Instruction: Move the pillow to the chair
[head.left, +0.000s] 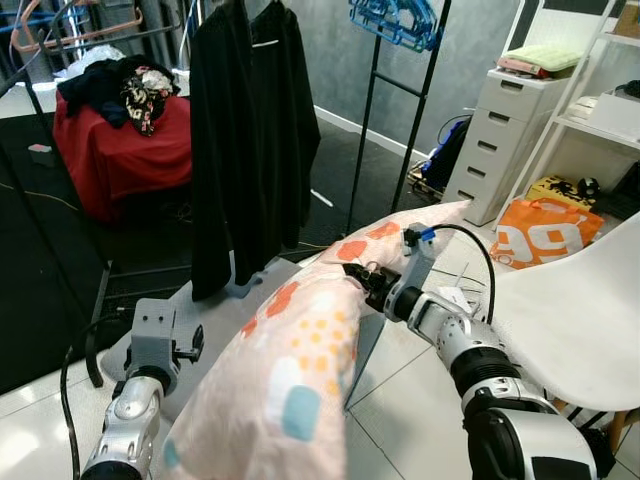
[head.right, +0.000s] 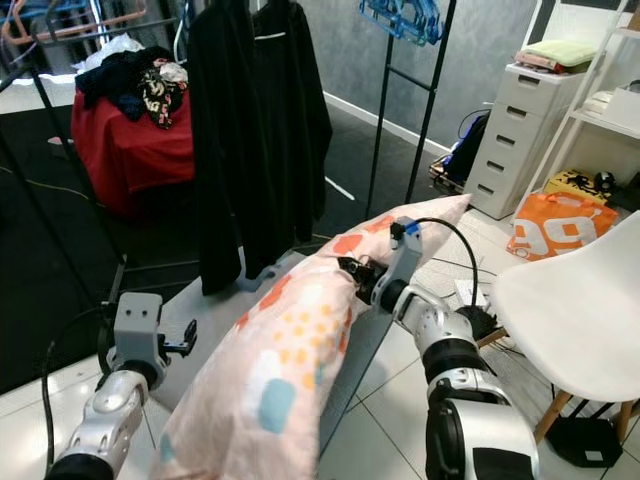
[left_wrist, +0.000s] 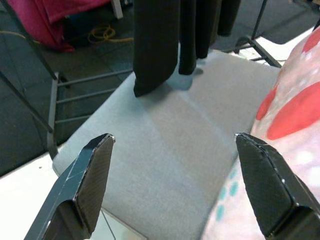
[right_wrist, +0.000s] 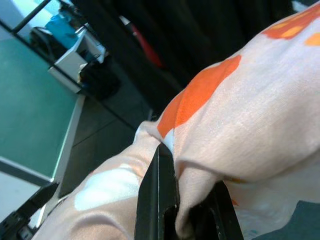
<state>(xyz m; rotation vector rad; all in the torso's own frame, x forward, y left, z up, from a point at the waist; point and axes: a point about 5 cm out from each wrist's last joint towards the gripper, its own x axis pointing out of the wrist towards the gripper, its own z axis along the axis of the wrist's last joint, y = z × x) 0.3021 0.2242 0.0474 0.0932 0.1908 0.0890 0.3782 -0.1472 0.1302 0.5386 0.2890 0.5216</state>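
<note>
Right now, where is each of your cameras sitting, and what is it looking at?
Left eye: on my head, looking down at the pillow, both arms and the chair.
Right eye: beside it, same scene; right gripper pinches the pillow.
Left wrist: on my left arm, looking past the open left gripper at a grey mat.
Right wrist: looking along the fingers clamping pillow fabric.
All four views share the pillow.

One long peach fabric pillow (head.left: 300, 370) with coloured blotches; one white moulded plastic chair (head.left: 575, 320); two black-fingered grippers: left (left_wrist: 175, 185), right (right_wrist: 182, 210).
</note>
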